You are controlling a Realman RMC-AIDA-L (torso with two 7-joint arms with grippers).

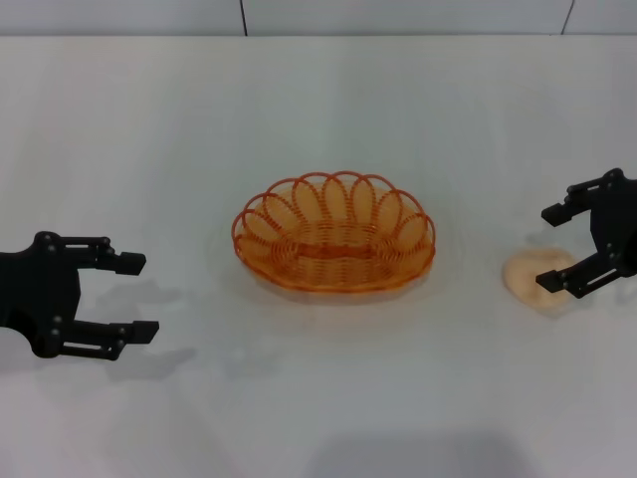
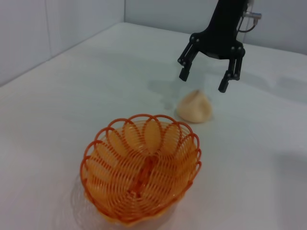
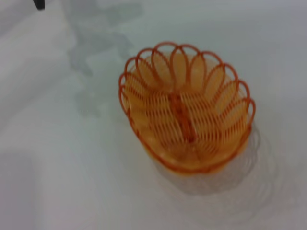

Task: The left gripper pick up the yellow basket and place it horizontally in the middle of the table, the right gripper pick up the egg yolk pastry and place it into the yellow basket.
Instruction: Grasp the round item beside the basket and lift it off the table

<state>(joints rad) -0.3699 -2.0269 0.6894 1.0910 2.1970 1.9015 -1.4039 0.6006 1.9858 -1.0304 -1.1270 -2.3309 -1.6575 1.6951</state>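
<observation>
Two grippers over white table [image 1: 318,418]. Yellow basket [image 1: 334,233] empty, upright, lengthwise across table middle. Left gripper [image 1: 139,295] well to basket's left, fingers spread, grasping nothing. Right gripper [image 1: 553,247] at far right, fingers apart, poised just above egg yolk pastry [image 1: 537,281], one finger tip overlapping it in head view. Pastry on table, well apart from basket.

You have the yellow basket [image 1: 334,235] sitting upright on the bench near its middle, long side running across your view; it is an oval of orange-yellow wire with a looped scalloped rim and a woven base, and nothing is inside it. Well to its right, the egg yolk pastry [image 1: 532,279] lies on the bench, a small, pale beige dome.
</observation>
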